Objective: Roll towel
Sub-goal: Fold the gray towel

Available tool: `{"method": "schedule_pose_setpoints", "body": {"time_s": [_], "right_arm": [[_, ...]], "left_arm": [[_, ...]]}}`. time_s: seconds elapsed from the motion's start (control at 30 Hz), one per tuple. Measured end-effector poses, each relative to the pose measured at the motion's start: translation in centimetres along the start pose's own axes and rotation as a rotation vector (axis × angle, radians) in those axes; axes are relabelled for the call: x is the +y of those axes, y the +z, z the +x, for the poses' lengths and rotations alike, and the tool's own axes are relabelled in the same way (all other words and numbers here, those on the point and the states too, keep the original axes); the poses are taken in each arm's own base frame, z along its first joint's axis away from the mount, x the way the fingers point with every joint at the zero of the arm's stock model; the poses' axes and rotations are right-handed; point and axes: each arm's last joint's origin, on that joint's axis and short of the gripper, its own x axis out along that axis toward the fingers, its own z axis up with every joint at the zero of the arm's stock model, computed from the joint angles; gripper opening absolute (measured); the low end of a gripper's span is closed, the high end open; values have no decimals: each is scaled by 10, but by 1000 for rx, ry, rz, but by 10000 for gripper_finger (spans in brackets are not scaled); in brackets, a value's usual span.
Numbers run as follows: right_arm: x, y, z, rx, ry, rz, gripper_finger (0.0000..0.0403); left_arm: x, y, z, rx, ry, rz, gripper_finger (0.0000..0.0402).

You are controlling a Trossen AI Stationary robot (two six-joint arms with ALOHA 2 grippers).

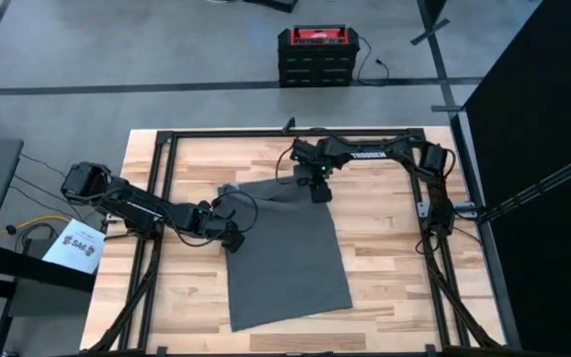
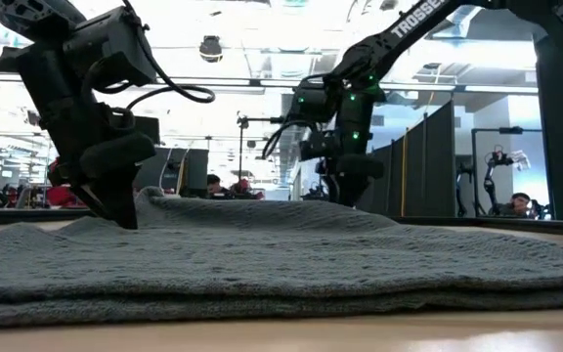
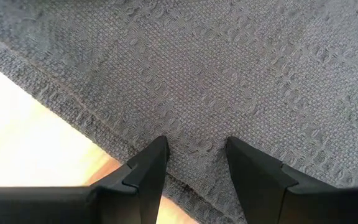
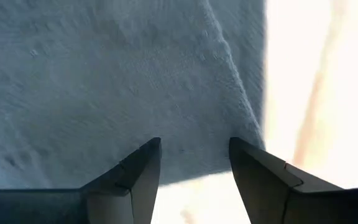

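Across the middle of the wooden worktop lies the dark grey towel, spread flat, its long side running from the far centre toward the near edge. At its left edge, the left end effector is down on the cloth with its fingers spread, the hem lying between and just under them. At the far right corner of the towel, the right end effector points down onto the fabric, fingers likewise spread apart, straddling that corner and gripping nothing.
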Motion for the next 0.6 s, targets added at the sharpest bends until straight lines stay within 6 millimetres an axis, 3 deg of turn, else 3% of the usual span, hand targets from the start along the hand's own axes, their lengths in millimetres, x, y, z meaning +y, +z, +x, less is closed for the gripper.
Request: {"method": "schedule_pose_setpoints", "body": {"time_s": [0.3,0.6], "right_arm": [[-7,7,2,-105,-1,-21,177],[-8,8,30,-82,20,-33,177]], "left_arm": [[-1,-1,-8,36,-25,-1,157],[-7,12,-44,59,-61,24,157]]}}
